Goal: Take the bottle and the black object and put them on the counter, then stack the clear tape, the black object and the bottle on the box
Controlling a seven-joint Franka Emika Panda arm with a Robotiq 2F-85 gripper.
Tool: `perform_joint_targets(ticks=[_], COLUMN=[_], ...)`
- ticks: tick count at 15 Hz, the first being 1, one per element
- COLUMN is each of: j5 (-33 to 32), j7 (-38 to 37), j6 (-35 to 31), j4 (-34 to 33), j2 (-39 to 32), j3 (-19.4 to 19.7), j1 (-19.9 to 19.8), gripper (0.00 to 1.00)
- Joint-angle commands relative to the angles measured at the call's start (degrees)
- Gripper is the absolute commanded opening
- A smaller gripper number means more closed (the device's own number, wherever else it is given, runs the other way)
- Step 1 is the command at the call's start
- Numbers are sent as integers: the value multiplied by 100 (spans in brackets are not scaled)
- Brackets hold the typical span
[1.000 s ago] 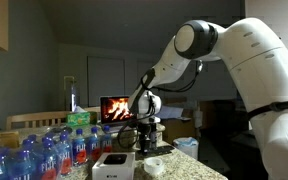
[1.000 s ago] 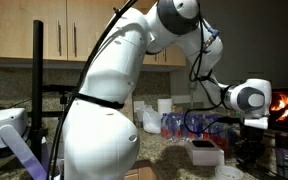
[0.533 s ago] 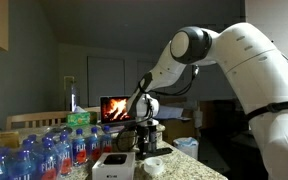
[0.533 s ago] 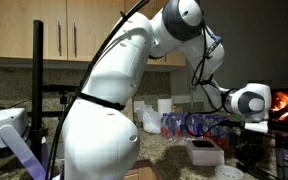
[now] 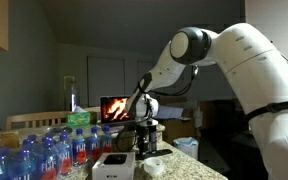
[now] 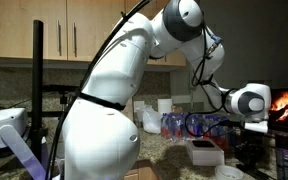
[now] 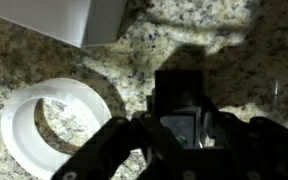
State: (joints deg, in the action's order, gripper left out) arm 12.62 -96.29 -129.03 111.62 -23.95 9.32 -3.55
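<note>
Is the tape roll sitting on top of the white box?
No, the clear tape lies flat on the counter, beside the box.

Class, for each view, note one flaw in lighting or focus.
Wrist view: soft focus, the black object merges with dark shadow while the clear tape is brightly lit. In an exterior view: dim room, an orange glow blown out.

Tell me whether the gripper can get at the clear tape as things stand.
Probably, but not at once: the clear tape lies uncovered on the counter beside the gripper, yet the black object sits between its jaws.
</note>
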Motion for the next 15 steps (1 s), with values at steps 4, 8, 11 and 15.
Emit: perform_joint_targets(ticks=[4, 8, 11, 15], j5=[-15, 101, 54, -22], j7=[-136, 79, 153, 166], j6=[79, 115, 75, 76], j4=[-89, 36, 299, 715], j2=[-54, 117, 452, 1002], j3=[-1, -80, -110, -108], j1=[19, -28, 0, 9], gripper=[92, 100, 100, 100])
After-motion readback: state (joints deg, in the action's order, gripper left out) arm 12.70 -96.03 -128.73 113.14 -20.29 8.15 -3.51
